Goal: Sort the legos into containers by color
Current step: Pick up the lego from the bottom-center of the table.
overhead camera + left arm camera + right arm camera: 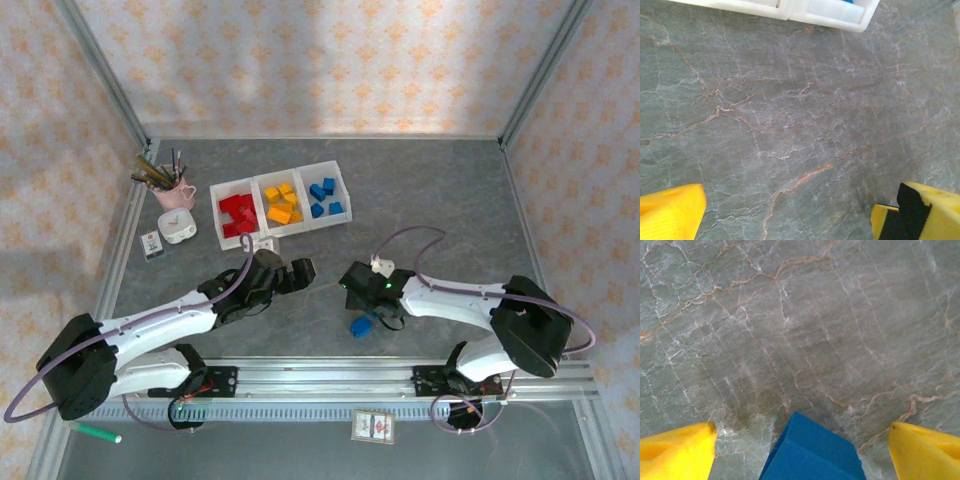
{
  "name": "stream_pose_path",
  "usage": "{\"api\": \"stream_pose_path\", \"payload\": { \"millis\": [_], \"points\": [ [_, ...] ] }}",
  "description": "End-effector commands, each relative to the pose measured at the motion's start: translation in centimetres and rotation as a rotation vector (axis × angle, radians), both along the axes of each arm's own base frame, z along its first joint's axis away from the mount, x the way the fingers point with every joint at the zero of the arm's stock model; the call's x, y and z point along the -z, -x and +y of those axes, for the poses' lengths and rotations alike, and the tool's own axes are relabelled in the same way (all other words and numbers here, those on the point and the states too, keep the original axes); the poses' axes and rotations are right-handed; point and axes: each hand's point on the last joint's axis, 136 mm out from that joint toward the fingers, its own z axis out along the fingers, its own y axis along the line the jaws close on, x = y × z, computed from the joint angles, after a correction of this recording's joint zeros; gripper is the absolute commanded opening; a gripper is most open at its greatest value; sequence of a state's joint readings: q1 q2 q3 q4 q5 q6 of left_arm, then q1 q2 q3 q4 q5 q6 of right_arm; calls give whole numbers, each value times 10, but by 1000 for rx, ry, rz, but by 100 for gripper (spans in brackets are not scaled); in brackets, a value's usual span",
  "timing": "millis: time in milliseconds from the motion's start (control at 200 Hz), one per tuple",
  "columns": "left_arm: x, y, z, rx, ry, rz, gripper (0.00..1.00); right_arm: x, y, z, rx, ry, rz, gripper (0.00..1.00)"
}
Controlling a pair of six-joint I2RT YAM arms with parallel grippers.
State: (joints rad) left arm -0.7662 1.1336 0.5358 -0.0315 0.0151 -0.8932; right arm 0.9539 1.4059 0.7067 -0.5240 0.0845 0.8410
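On the grey table, left pincer gapes empty, right pincer gapes around blue lego.

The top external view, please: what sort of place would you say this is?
Probably a lab robot test cell: stone-patterned table, wallpapered panels on aluminium posts, and a base rail along the near edge.

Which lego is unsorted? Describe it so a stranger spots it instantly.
Find the right arm near the table's front edge. At its tip lies the blue lego on bare stone, alone; other blue ones sit in the rightmost bin.
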Motion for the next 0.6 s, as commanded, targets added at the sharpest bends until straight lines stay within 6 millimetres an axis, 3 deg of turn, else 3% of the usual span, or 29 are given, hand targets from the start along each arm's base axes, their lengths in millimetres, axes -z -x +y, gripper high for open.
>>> {"api": "stream_pose_path", "payload": {
  "millis": [0,235,591],
  "points": [
    [-9,-7,-7,-7,21,-24,99,7,6,-19,119,34,-3,85],
    [-16,-9,-11,11,28,-38,99,6,11,-20,133,67,-15,73],
    [-21,-10,-13,19,31,-41,99,7,3,-5,109,8,-42,50]
  ]
}}
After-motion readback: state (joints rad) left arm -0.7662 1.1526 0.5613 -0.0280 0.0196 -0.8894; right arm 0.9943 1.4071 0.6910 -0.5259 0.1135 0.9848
